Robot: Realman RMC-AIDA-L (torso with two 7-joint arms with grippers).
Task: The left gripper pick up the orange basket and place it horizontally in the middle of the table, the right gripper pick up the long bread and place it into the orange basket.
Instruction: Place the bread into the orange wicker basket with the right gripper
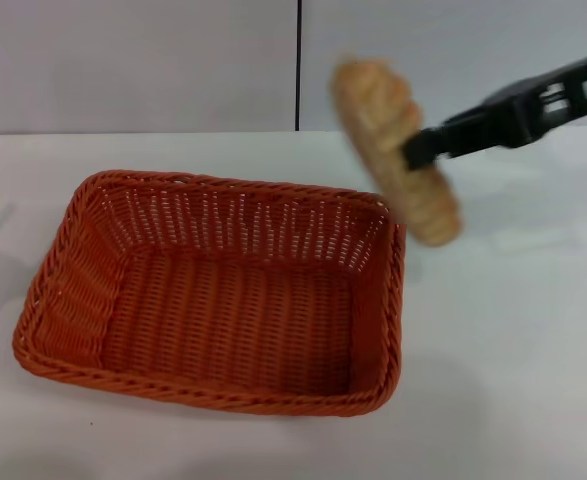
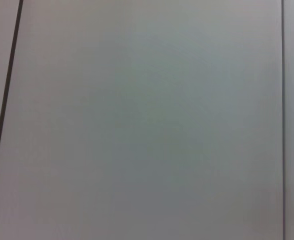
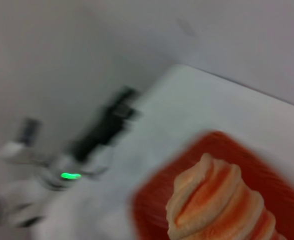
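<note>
Black right gripper (image 1: 423, 150) clamped on ridged cream-tan long bread (image 1: 393, 150), aloft above right rim of large orange woven basket (image 1: 213, 300); left gripper (image 3: 106, 125) far off, fingers: cannot tell.

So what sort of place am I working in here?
Likely a lab or test bench: a plain white table, bare grey wall panels, and only the orange basket and long bread as props.

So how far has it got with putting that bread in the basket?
The orange basket already sits on the table, lying lengthwise across its middle and empty. The right hand holds the long bread in the air above the basket's far right corner. The left hand is parked off to the side. Left: lower the bread in and let go.
</note>
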